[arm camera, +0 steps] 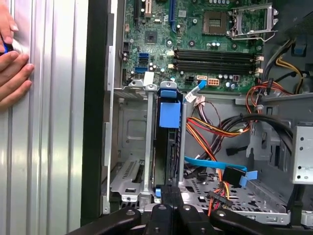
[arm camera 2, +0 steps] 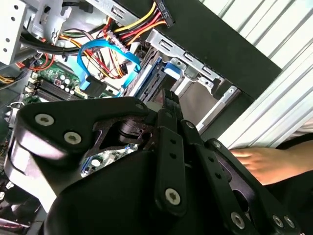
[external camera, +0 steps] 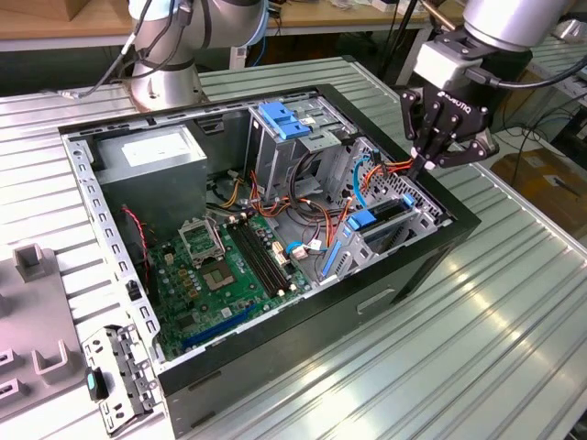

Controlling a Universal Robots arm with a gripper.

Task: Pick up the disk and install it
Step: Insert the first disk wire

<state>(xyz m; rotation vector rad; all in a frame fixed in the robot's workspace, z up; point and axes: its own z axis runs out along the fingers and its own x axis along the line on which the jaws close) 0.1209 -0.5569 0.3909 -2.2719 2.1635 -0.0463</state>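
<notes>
The disk (arm camera: 169, 122) stands on edge in the metal drive bay (arm camera: 128, 183), at a corner of the open computer case (external camera: 275, 356), with its blue rails showing. The gripper (external camera: 421, 169), fingers together, hangs just above it. The print on the white sticker (external camera: 152, 147) on the grey box (external camera: 183, 170) is too small to read.

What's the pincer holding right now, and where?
Nothing, it seems: the pincer is shut, tips together at the silver-metal, blue-railed disk standing in its metal bay.

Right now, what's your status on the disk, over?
Jaws shut, gripper low over the bay at the case edge. Disk sitting in the bay. A person's hand on the table beside the case.
</notes>
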